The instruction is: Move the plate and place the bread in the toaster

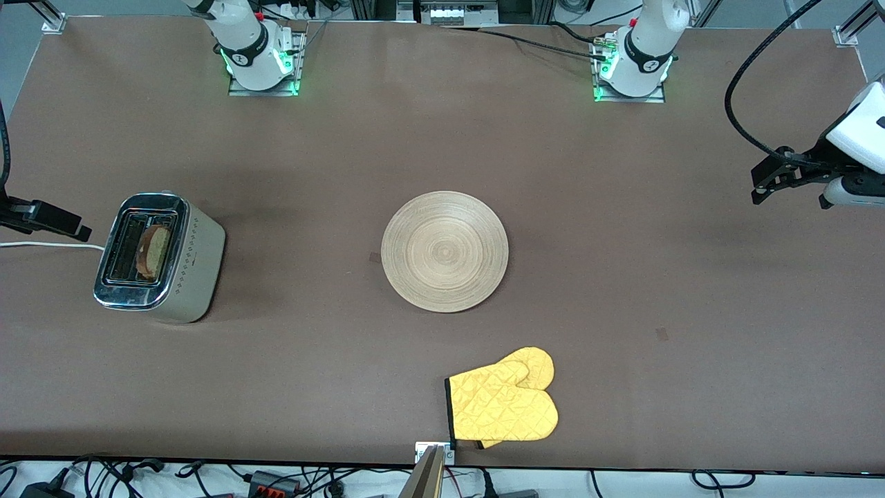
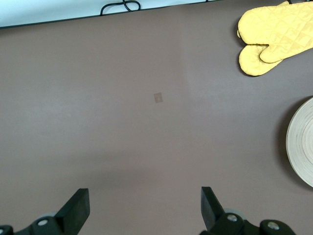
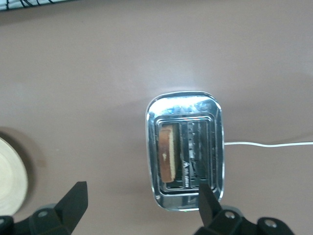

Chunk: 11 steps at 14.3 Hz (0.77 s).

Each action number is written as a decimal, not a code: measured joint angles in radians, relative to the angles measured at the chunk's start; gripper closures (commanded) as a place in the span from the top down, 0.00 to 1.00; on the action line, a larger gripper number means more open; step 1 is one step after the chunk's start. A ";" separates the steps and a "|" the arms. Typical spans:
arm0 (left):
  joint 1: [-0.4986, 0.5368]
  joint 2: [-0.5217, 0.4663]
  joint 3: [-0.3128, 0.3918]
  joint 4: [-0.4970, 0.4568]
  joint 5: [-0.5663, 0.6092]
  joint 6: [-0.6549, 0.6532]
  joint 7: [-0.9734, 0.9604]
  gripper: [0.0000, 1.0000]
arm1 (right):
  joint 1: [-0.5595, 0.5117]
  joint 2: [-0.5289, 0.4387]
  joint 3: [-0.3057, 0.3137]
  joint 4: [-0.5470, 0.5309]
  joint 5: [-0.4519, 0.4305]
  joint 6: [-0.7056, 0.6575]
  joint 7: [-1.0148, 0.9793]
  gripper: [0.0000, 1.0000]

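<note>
In the middle of the tabletop (image 1: pixel 622 277) lies the plate (image 1: pixel 444 251), flat and bare, with open brown surface all round it. It looks like turned light wood: stiff, fairly light, not fragile, but wide and low, so the only purchase is at the rim, pinched from the side with one finger slipping under the lip. The smooth grain may let it slide rather than lift.

The bread (image 1: pixel 153 250) already stands on edge in one slot of the toaster (image 1: pixel 160 257), toward the right arm's end of the table; in the right wrist view it fills the slot nearer the plate, crust up. It is soft and crumbly, so a light pinch across the crust would suit it if it needed reseating. The toaster is a heavy, slick chrome-topped box with a white cord (image 1: pixel 48 245) trailing off the table's edge; it should stay put.

The right gripper (image 3: pixel 142 205) hangs over the toaster, fingers spread wide and empty. The left gripper (image 2: pixel 145 210) hovers over bare tabletop near the left arm's end, fingers likewise released, holding nothing; that arm appears to wait.

A yellow oven mitt (image 1: pixel 508 399) lies nearer the front camera than the plate, close to the table's near edge. Judging by the layout, both pieces of the task seem done.
</note>
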 measured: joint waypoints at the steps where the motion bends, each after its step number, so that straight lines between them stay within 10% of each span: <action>1: 0.000 0.000 0.000 0.000 0.000 0.000 0.000 1.00 | 0.000 -0.018 0.003 -0.031 -0.011 0.003 -0.009 1.00; 11: 0.001 0.000 0.000 0.000 0.000 0.000 0.000 1.00 | 0.000 -0.317 0.012 -0.422 -0.026 0.071 -0.033 1.00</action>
